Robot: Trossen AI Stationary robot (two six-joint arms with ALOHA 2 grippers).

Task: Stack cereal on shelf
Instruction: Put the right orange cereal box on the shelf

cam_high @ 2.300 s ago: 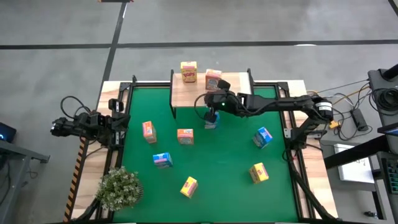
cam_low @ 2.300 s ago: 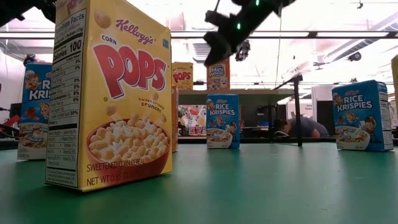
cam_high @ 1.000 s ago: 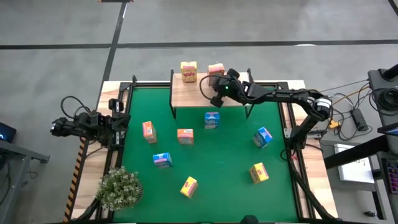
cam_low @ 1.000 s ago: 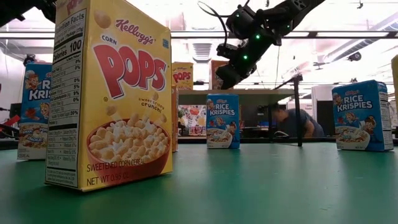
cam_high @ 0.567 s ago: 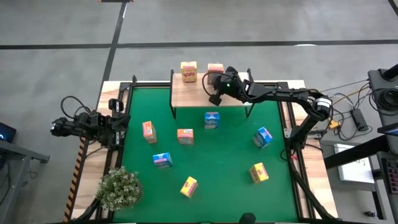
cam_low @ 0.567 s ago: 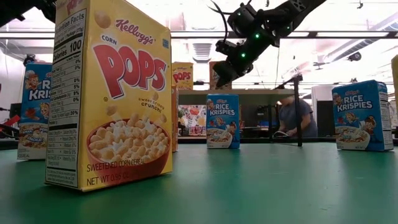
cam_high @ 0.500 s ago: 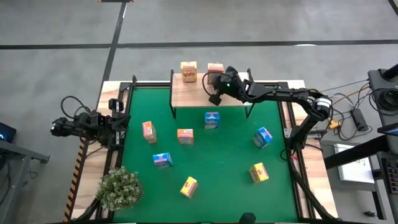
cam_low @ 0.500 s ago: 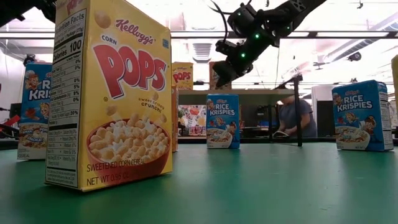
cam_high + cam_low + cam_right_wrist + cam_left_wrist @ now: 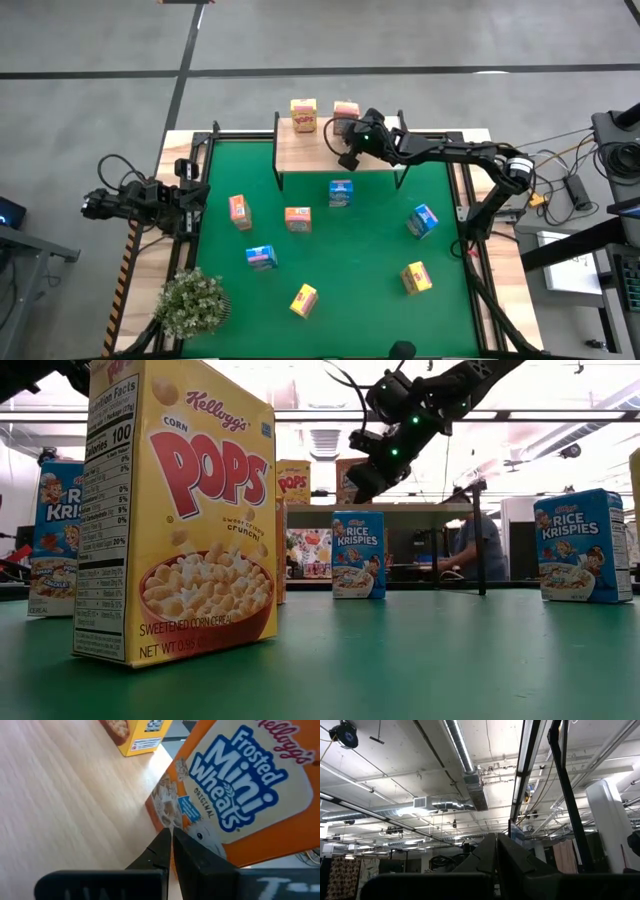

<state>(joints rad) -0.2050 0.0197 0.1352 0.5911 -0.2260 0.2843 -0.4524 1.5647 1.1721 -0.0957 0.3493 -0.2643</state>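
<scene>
Right gripper (image 9: 347, 152) over shelf (image 9: 300, 150), jaws pressed together, empty, tips at the orange-pink box (image 9: 240, 785) standing near shelf's back edge beside yellow box (image 9: 303, 114). Left gripper (image 9: 192, 196) shut, parked off mat's left edge.

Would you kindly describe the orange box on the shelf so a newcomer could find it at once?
Find the wooden shelf at the green mat's far edge; two boxes stand on it. The orange Frosted Mini Wheats box is the one right beside the right gripper, while its neighbour, the Corn Pops box, is yellow.
</scene>
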